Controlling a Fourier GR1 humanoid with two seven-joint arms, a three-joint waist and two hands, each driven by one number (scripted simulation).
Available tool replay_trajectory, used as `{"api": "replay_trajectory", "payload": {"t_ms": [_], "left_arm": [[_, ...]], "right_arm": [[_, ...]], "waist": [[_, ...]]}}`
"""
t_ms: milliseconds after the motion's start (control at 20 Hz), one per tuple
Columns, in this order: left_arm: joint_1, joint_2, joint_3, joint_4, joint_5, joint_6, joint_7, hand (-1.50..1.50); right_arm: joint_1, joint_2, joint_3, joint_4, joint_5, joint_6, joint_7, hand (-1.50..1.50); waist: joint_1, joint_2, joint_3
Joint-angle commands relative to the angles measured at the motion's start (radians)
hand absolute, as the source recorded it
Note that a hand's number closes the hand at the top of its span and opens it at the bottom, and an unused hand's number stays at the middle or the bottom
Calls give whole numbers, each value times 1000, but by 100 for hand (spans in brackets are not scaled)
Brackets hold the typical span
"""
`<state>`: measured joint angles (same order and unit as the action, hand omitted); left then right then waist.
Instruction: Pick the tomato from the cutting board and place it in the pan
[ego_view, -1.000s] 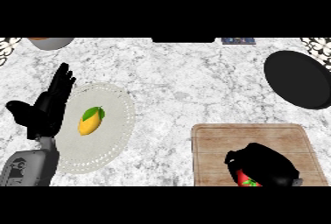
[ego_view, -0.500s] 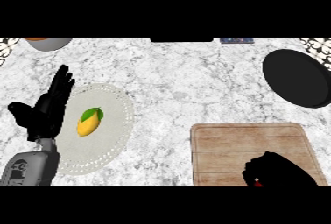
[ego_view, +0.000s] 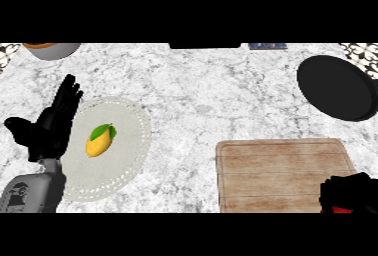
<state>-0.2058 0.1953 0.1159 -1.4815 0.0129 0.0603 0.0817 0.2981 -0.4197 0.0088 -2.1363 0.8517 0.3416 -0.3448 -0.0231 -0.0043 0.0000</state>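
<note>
The right hand (ego_view: 353, 192) now sits at the near right corner of the cutting board (ego_view: 280, 170), lower and further right than a second ago, when it covered the board's near centre. Its fingers are curled round the tomato (ego_view: 341, 209), of which only a red sliver shows beneath them. The board's surface is otherwise bare. Judgement: the tomato is picked; carriage to the pan (ego_view: 338, 87), well beyond the board's far right corner, is not begun. The left hand (ego_view: 50, 127) rests open, far left of the board, beside a placemat (ego_view: 125, 150) bearing a mango (ego_view: 100, 141).
</note>
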Motion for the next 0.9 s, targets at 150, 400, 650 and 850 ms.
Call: {"api": "replay_trajectory", "payload": {"t_ms": [150, 400, 650, 850], "left_arm": [[23, -19, -22, -1, -16, -4, -34, 0], [-23, -27, -23, 20, -24, 12, -8, 0], [-25, -20, -22, 20, -21, -2, -7, 0], [-31, -2, -7, 10, -6, -23, -24, 0]], "right_arm": [[-124, 54, -234, -109, -256, 109, 157, 150], [-381, 29, -373, 175, -426, 145, 229, 150], [-594, -38, -460, 485, -534, 160, 253, 150], [-701, -144, -458, 796, -372, 32, 68, 150]], "waist": [[18, 4, -1], [32, 7, 0], [43, 9, 0], [60, 15, 1]]}}
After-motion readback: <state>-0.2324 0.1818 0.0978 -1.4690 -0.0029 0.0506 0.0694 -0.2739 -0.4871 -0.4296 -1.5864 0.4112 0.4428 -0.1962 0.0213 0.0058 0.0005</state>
